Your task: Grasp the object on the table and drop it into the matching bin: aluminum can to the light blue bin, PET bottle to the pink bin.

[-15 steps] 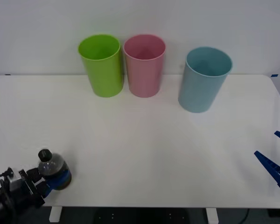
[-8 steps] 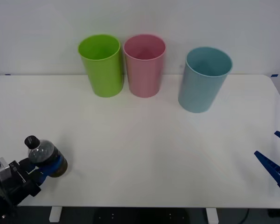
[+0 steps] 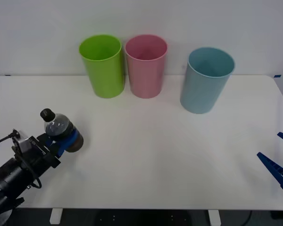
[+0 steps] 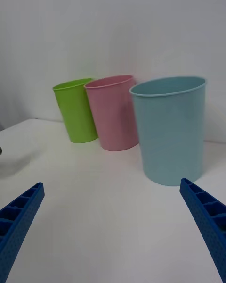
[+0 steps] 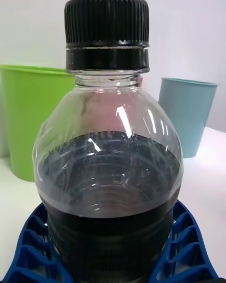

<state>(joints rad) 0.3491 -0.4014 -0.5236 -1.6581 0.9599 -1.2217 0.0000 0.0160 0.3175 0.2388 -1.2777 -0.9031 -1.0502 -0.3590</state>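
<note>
Carrying the PET bottle [image 3: 60, 129] above the desk's [image 3: 155, 155] front-left area, the left gripper [image 3: 66, 141] has its fingers clamped round the bottle's middle. Judged next: travel to the pink bin [image 3: 146, 66] at the rear edge. The right gripper [image 3: 280, 162], spread, waits at the right edge.

Left gripper [image 3: 66, 141], clamped on the PET bottle [image 3: 61, 133], has carried it up off the near-left table [image 3: 155, 150] edge, further in and closer to the lime green bin [image 3: 103, 66]
</note>
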